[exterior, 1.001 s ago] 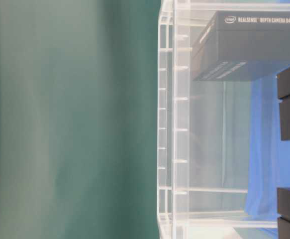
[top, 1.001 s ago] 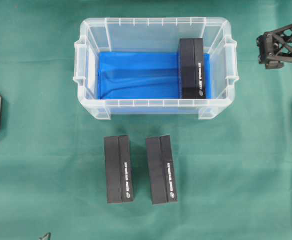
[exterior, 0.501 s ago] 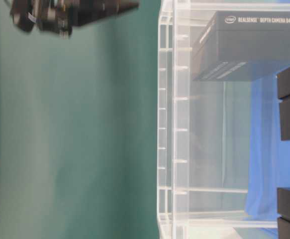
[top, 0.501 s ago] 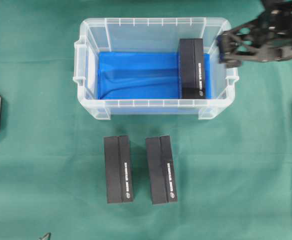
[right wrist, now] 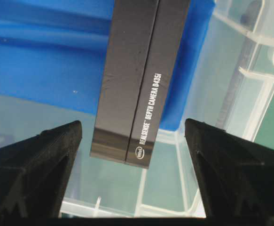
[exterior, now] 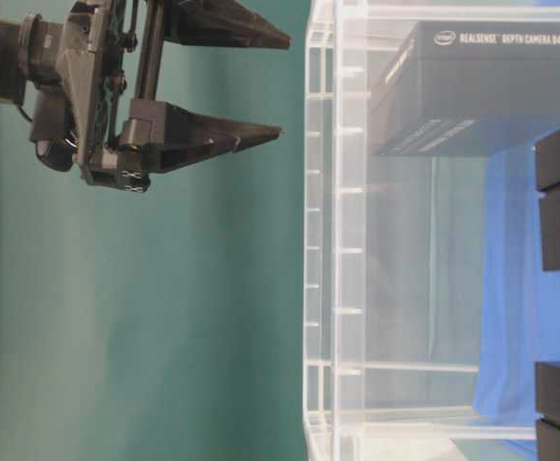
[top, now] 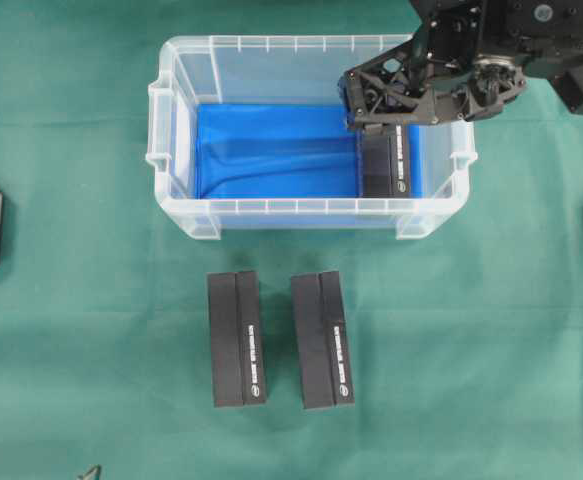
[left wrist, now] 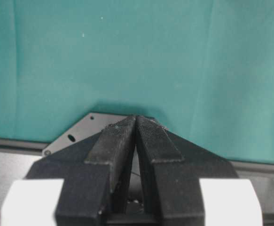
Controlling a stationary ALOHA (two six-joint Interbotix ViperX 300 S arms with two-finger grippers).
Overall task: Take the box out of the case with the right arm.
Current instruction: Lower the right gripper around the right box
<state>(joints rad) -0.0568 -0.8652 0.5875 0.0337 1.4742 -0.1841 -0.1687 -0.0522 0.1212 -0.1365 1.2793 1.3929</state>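
On the green desk (top: 91, 380), nearest the lower edge of the overhead view, two black boxes (top: 237, 339) are being left side by side. Beyond them, the case (top: 171, 130) is being seen with the box (top: 386, 165) standing at its right end on the blue lining. Above it, the right pincer (top: 354, 105) is being held spread wide, gripping nothing. The left pincer (left wrist: 136, 123) is being kept pressed together

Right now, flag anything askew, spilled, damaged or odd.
Little stands out. The blue lining of the case is creased near its left end. The box inside and the two boxes outside stand on edge and look intact.
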